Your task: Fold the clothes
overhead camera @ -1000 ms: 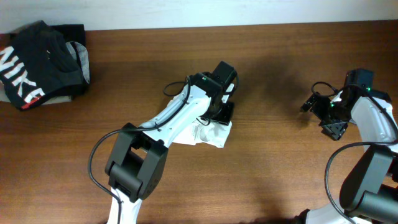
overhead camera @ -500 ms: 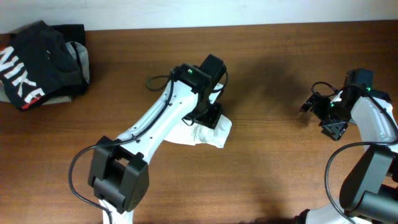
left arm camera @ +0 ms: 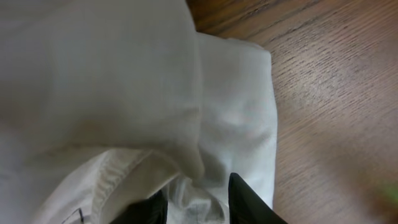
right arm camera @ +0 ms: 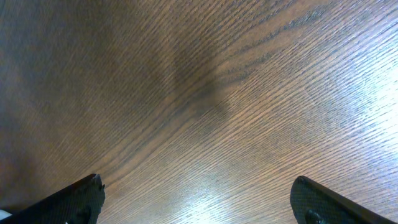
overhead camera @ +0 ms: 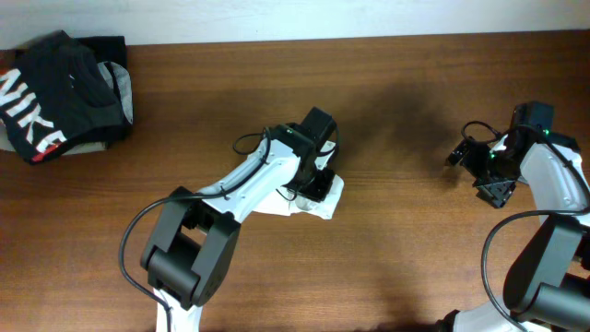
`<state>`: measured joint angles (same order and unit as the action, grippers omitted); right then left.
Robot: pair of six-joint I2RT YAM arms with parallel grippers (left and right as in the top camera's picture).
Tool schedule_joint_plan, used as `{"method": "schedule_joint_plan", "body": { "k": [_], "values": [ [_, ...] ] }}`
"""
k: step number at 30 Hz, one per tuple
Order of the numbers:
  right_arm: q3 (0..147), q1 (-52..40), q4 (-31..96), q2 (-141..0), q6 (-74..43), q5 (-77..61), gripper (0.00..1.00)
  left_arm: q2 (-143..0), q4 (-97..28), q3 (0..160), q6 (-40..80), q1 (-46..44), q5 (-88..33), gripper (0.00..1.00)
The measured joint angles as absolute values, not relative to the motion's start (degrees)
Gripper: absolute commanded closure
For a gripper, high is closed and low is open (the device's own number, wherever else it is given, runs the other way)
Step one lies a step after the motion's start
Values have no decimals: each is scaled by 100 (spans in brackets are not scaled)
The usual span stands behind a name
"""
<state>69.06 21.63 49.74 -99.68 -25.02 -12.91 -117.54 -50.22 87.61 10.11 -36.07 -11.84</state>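
The clothes (overhead camera: 320,203), a white T-shirt, lie bunched in a small heap at the middle of the table. My left gripper (overhead camera: 314,183) points down onto the heap's far edge. In the left wrist view the white fabric (left arm camera: 124,81) fills most of the frame. A ribbed collar seam runs toward the fingers, and my left gripper (left arm camera: 198,202) has its jaws partly open, closing over a bunched fold. My right gripper (overhead camera: 477,173) hangs far to the right, away from the shirt. In the right wrist view it (right arm camera: 199,199) stands wide open over bare wood.
A black garment with white NIKE lettering (overhead camera: 46,92) lies on a grey garment (overhead camera: 121,94) at the far left back corner. The brown wooden table (overhead camera: 415,258) spreads between the two arms and toward the front.
My left gripper swung a little left off the shirt's far edge, then came back down onto the heap. The heap has hardly shifted. The right arm has not moved.
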Motion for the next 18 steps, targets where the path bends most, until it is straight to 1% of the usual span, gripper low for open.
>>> {"method": "schedule_joint_plan", "body": {
  "k": [2, 4, 5, 6, 7, 8, 10, 11, 13, 15, 18],
  "values": [
    [6906, 2163, 4974, -9968, -2502, -1291, 1, -11767, -4838, 8761, 1011, -3721, -1186, 72],
    [6906, 2163, 4971, -9968, -2502, -1291, 2, -11767, -4783, 8761, 1009, -3798, -1188, 72],
    [6906, 2163, 4976, -9968, -2499, -1291, 1, -11767, -4676, 8755, 1011, -3870, -1205, 65],
    [6906, 2163, 4976, -9968, -2506, -1291, 1, -11767, -4491, 8755, 1009, -3909, -1210, 52],
    [6906, 2163, 4974, -9968, -2502, -1291, 1, -11771, -4431, 8755, 1033, -3924, -1225, 43],
    [6906, 2163, 4974, -9968, -2502, -1291, 1, -11778, -4403, 8755, 1055, -3927, -1229, 42],
    [6906, 2163, 4974, -9968, -2504, -1288, 1, -11799, -4366, 8755, 1066, -3927, -1229, 35],
    [6906, 2163, 4974, -9968, -2502, -1288, 1, -11810, -4392, 8770, 1068, -3927, -1236, 29],
    [6906, 2163, 4976, -9968, -2502, -1291, 1, -11867, -4622, 8993, 1057, -3927, -1293, 28],
    [6906, 2163, 4976, -9968, -2506, -1288, 1, -11944, -5087, 9706, 1002, -3927, -1400, 26],
    [6906, 2163, 4976, -9968, -2502, -1288, 1, -11948, -5225, 10451, 917, -3927, -1634, 26]
  ]
}}
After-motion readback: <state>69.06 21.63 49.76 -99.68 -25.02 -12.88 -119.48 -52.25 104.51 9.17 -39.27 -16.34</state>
